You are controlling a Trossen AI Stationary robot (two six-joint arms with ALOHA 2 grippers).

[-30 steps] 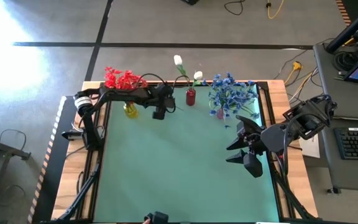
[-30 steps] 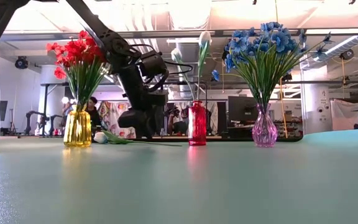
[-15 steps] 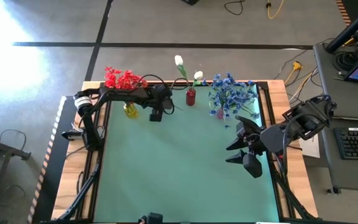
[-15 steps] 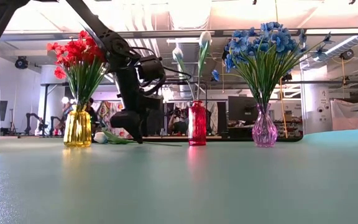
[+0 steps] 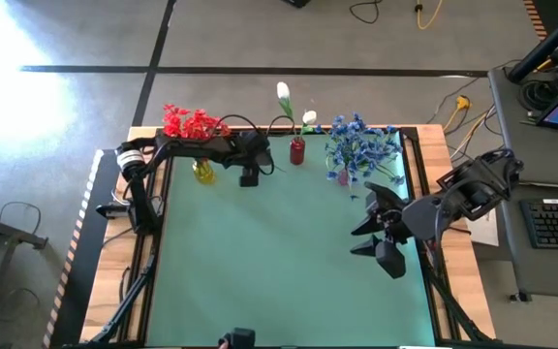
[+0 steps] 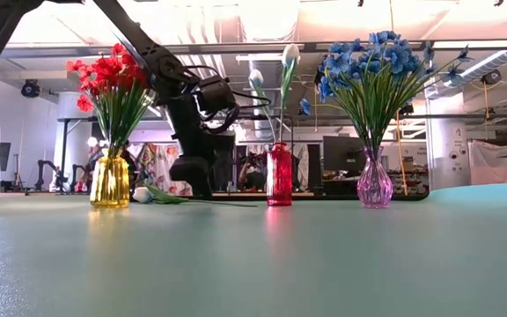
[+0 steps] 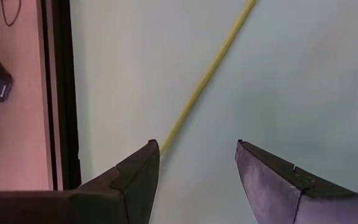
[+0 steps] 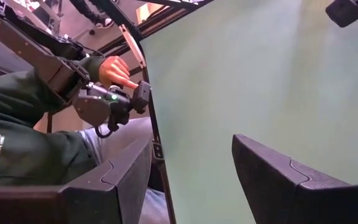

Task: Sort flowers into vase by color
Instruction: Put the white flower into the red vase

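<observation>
- Left end effector (image 5: 249, 179) low over the far edge of the surface (image 5: 279, 262), between the yellow vase (image 6: 110, 182) and the red vase (image 5: 297, 151); fingers (image 7: 135, 177) parted, nothing clamped between them.
- In the left wrist view, a thin yellow-green stem (image 7: 207, 74) lying on the surface, running away from the gap between the fingers, close beside one fingertip; contact cannot be told.
- White-budded flower (image 6: 161, 195) lying flat on the surface just beside the yellow vase, at the foot of the left arm in the low view.
- Red flowers (image 5: 190, 123) standing in the yellow vase near the far left corner.
- White flowers (image 5: 284, 94) upright in the red vase at the middle of the far edge.
- Blue flowers (image 5: 360, 145) bunched in the pink vase (image 6: 375, 184) toward the far right corner.
- Right end effector (image 5: 381, 233) waiting near the right edge, well apart from the vases; fingers (image 8: 278, 180) partly open, empty.
- A person's hand (image 8: 118, 71) and green sleeve (image 8: 17, 134) beyond the surface's edge in the right wrist view, holding a control handle (image 8: 114, 102).
</observation>
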